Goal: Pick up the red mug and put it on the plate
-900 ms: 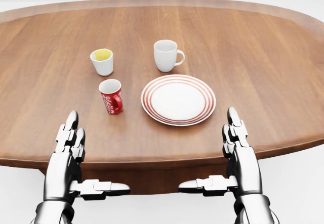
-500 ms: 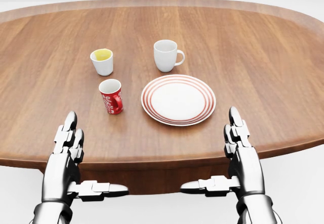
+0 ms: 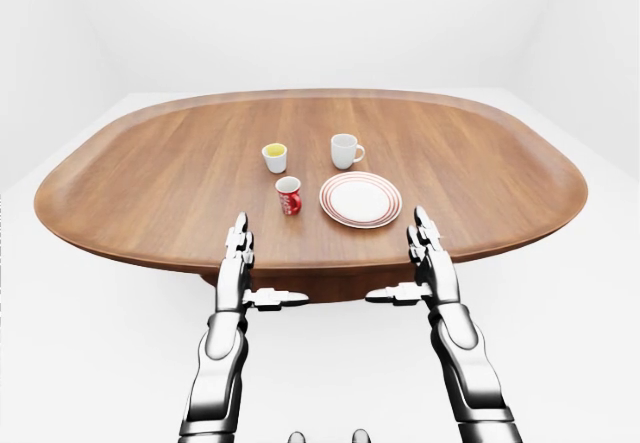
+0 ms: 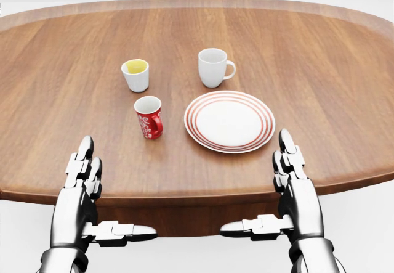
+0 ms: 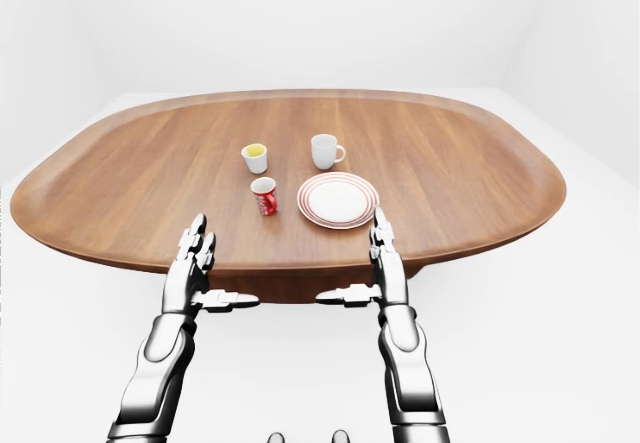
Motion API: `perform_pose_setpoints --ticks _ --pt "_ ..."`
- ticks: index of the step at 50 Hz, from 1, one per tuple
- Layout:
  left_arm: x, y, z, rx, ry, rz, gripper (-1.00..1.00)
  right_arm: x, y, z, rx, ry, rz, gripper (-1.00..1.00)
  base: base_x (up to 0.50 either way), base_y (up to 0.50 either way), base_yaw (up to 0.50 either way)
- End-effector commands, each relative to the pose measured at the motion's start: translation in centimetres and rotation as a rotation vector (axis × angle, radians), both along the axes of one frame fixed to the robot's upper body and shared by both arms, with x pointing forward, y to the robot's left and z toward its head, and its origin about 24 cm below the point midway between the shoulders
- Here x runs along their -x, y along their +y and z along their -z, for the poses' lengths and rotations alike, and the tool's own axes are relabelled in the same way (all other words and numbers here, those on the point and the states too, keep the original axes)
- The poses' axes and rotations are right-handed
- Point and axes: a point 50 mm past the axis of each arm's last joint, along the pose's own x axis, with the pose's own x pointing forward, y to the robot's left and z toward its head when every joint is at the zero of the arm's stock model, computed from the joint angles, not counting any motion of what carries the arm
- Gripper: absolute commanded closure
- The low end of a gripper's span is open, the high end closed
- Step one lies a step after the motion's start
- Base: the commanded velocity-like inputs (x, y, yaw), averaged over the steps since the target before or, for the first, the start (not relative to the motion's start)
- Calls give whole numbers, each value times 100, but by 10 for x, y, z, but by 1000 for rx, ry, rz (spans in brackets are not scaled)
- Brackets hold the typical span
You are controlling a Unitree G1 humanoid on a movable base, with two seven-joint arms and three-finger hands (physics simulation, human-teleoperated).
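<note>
The red mug (image 4: pixel 149 117) stands upright on the wooden table (image 4: pixel 320 69), its handle turned toward the view's lower right. Just to its right lies the white plate with red rings (image 4: pixel 229 121), with nothing on it. My left hand (image 4: pixel 114 190) hovers open at the table's near edge, below and left of the mug, fingers straight and thumb pointing inward. My right hand (image 4: pixel 255 183) mirrors it, open, just below the plate's right side. Neither hand touches anything.
A white mug (image 4: pixel 213 67) stands above the plate. Above the red mug is a small white cup with a yellow inside (image 4: pixel 135 74). The oval table spreads wide to both sides in the left-eye view (image 3: pixel 150 183), with white floor around it.
The whole picture has shifted: mugs, cup and plate all sit slightly further right in the head view, so the camera has moved. Both hands stay open in nearly the same place.
</note>
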Motion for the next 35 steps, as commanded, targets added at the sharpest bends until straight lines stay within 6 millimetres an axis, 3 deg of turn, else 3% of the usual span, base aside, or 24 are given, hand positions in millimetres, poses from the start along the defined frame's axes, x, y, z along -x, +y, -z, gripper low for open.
perform_pose_setpoints --ticks 1,23,29,32,35 --pt "0 1 -1 1 0 -2 -100 0 1 -2 -4 -4 -5 -100 0 25 0" --pt "-1 1 0 4 2 -2 -100 -2 2 -4 -29 -2 -14 -100 0 25 0" --pt "-7 -2 -1 11 12 12 -100 -10 -3 -2 -5 15 -1 -100 0 0 0" --pt "-14 -1 -12 23 7 22 -100 -16 -6 -8 8 19 -2 -100 0 0 0" --pt "-20 1 -37 25 -92 21 -100 -22 -8 -19 23 -21 -7 -100 0 0 0"
